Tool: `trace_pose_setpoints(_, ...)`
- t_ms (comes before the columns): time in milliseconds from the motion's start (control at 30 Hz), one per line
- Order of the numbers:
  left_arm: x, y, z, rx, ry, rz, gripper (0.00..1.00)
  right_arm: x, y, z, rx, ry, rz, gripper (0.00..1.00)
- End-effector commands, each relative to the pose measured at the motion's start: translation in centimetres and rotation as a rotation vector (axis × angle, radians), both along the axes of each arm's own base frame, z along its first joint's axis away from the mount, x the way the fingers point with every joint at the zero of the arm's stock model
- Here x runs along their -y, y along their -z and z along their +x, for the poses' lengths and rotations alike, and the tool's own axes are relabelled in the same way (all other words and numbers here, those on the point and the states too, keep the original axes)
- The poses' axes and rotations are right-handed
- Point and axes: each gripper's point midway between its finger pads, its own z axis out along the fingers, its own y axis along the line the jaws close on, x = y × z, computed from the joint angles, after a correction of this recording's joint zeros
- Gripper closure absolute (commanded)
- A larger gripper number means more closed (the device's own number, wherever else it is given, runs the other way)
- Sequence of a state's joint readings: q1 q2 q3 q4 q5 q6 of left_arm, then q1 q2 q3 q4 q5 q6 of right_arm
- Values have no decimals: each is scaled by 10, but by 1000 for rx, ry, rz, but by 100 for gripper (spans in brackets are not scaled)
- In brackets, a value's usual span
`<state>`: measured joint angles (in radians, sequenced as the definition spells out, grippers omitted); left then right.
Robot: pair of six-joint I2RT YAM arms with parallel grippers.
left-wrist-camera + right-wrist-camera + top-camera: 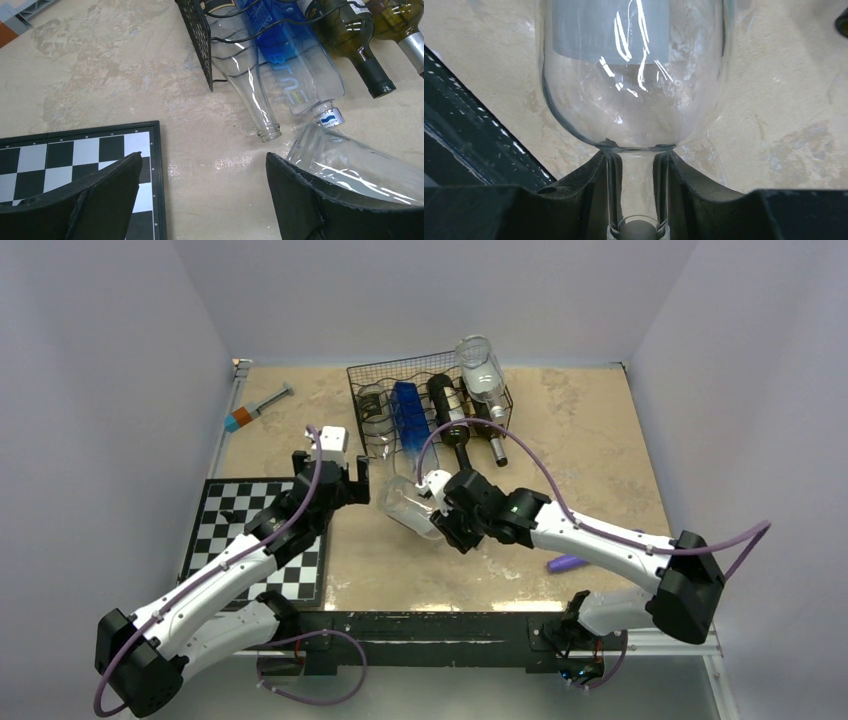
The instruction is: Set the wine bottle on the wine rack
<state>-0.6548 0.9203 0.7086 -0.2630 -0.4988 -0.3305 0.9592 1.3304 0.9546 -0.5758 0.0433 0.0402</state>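
Right fingers pinched the wine bottle by its neck, grasped but not yet racked; the wine rack lay ahead, left fingers spread.

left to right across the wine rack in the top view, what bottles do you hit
Across the wine rack: clear glass bottle, blue bottle, dark bottle, large clear bottle lying on top. The silver-necked bottle overlaps that last one, so it is left out.
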Motion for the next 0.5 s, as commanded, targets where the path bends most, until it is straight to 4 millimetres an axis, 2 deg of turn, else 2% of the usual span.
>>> trace_pose_setpoints(0,-8,-37,8,113,-60,-49,4,-42,-131,39,293,21,347,100)
trace_pose_setpoints(200,-17,-52,8,160,-95,-50,4,-37,-186,46,394,63,442,100)
trace_pose_setpoints(367,-22,-65,5,198,-106,-69,4,-23,-226,73,514,175,450,100)
trace_pose_setpoints(467,-25,-72,3,222,-110,-85,4,-10,-242,101,557,281,452,100)
